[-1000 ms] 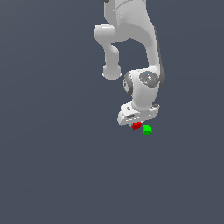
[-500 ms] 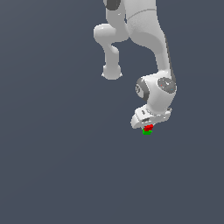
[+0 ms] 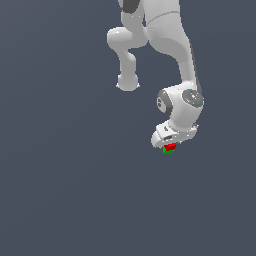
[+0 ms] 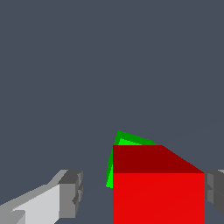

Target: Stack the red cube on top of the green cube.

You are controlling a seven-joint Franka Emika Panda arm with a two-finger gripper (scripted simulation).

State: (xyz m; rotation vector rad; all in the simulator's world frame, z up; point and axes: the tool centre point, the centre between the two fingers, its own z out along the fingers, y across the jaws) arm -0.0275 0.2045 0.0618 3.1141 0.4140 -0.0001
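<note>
The red cube (image 3: 170, 146) sits directly over the green cube (image 3: 167, 151), which shows only as a thin green sliver beneath it. In the wrist view the red cube (image 4: 157, 192) covers most of the green cube (image 4: 127, 141), which is turned a little relative to it. My gripper (image 3: 170, 144) is right above the pair, its fingers either side of the red cube. In the wrist view the gripper (image 4: 144, 194) is open. One finger (image 4: 70, 192) stands clearly apart from the red cube and the other (image 4: 215, 190) is close by its side.
Plain dark grey floor (image 3: 65, 190) lies all around the cubes. The white arm (image 3: 172, 45) rises above the gripper, with its elbow (image 3: 127, 82) toward the exterior view's left.
The gripper carried the red cube from beside the green cube toward the exterior view's right until it was over it. Since half a second ago the arm has barely moved.
</note>
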